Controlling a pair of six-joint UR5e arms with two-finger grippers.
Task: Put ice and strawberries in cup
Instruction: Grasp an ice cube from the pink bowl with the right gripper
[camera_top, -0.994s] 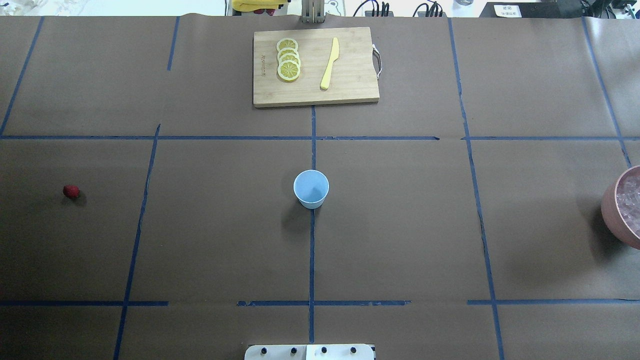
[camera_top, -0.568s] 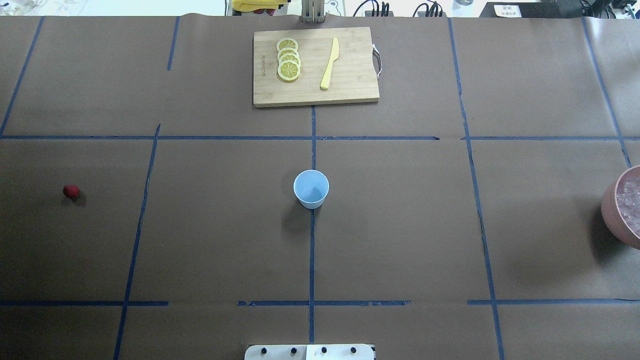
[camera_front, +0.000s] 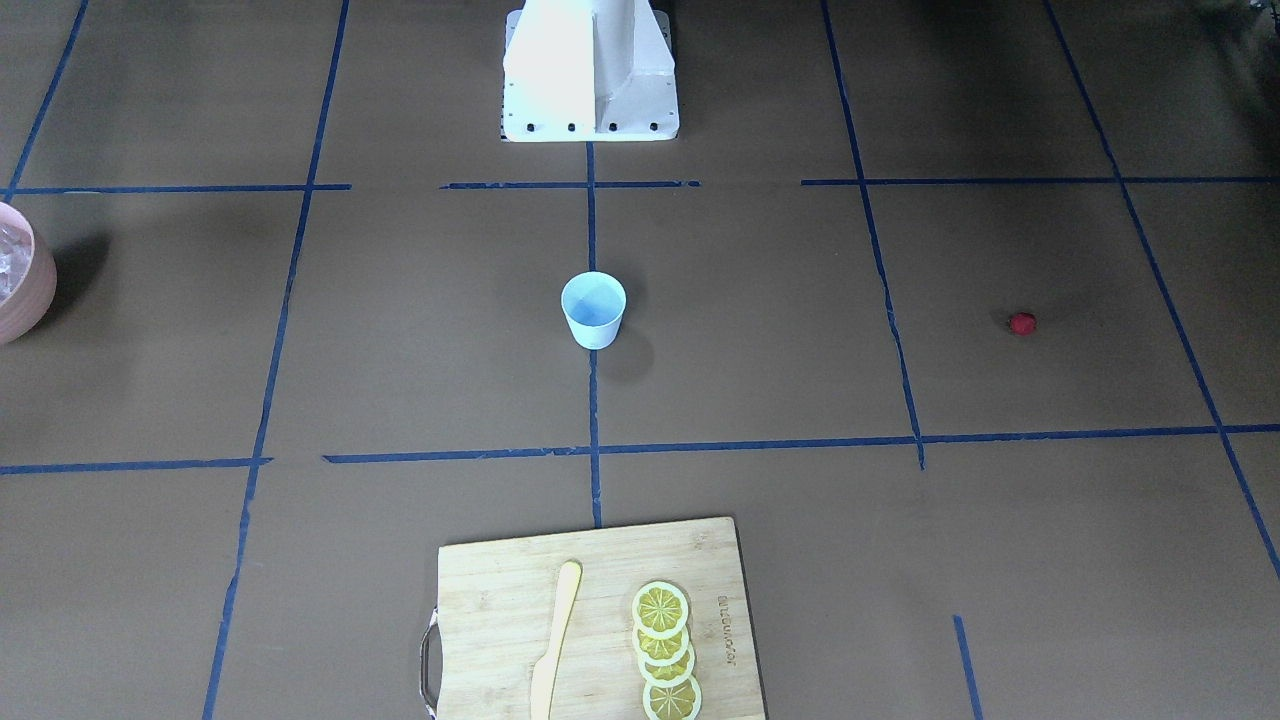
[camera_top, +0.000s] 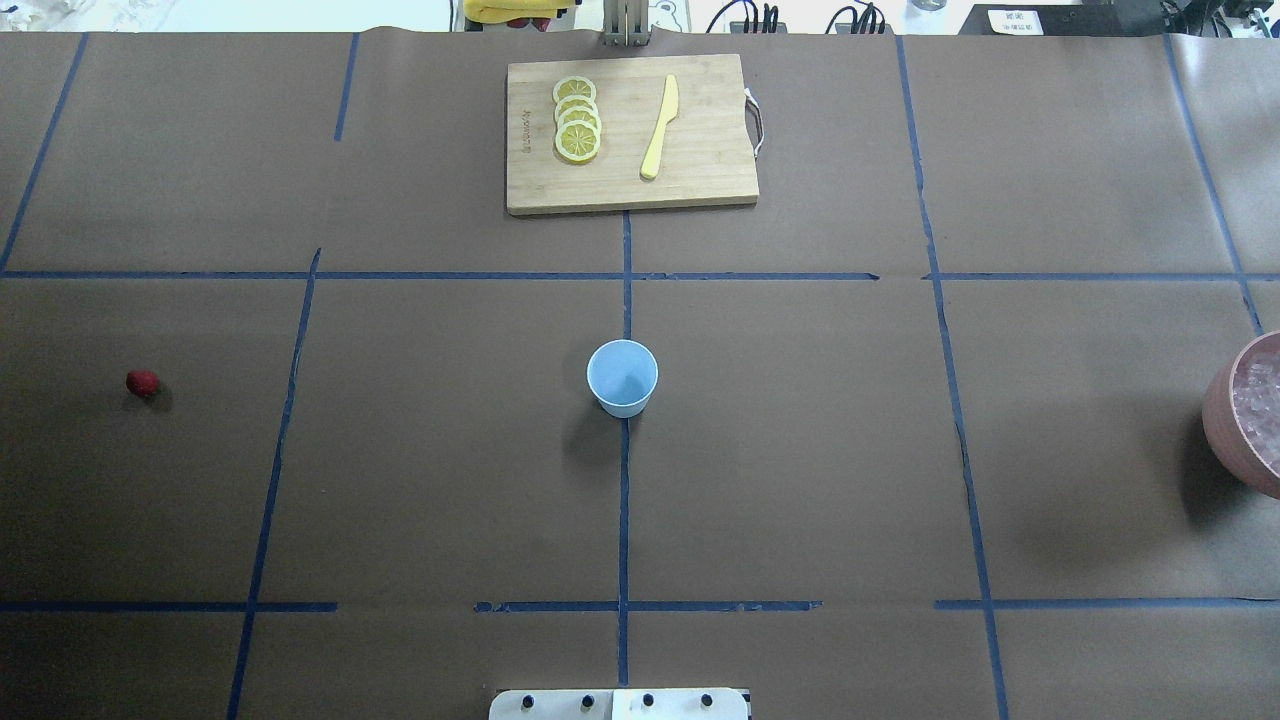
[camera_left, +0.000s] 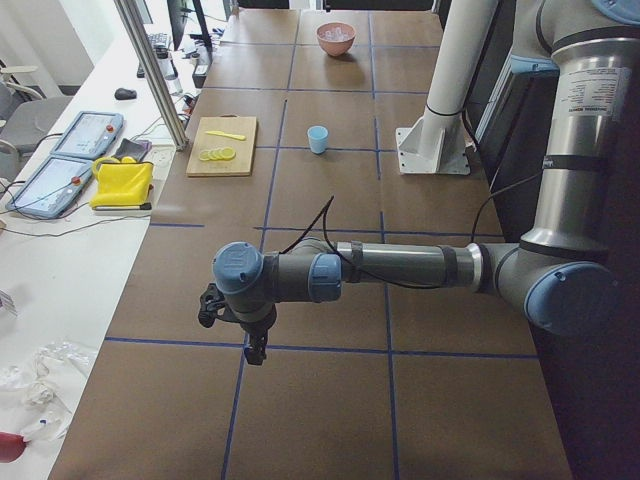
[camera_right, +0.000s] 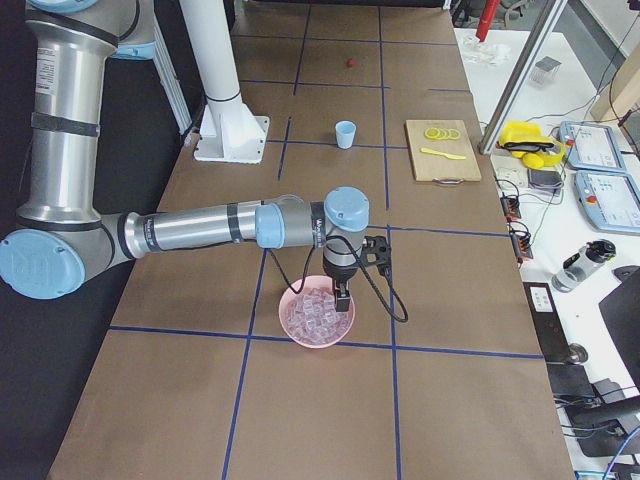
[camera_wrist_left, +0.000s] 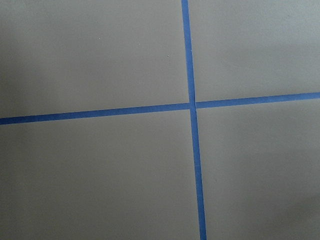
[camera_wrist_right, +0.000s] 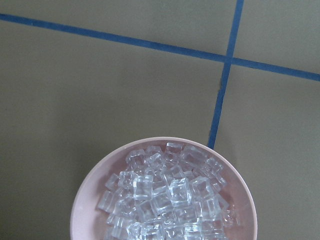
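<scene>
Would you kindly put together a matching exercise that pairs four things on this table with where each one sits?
Things:
1. small white paper cup with pale blue inside
2. tiny round red strawberry
3. clear translucent ice cubes
4. round yellow lemon slices

Places:
A. alone on the brown paper table cover, on the robot's left side
B. in an overlapping row on the rectangular wooden cutting board
C. upright at mid-table, on the central blue tape line
D. piled in the round pink bowl

Pairs: 1-C, 2-A, 3-D, 4-B
</scene>
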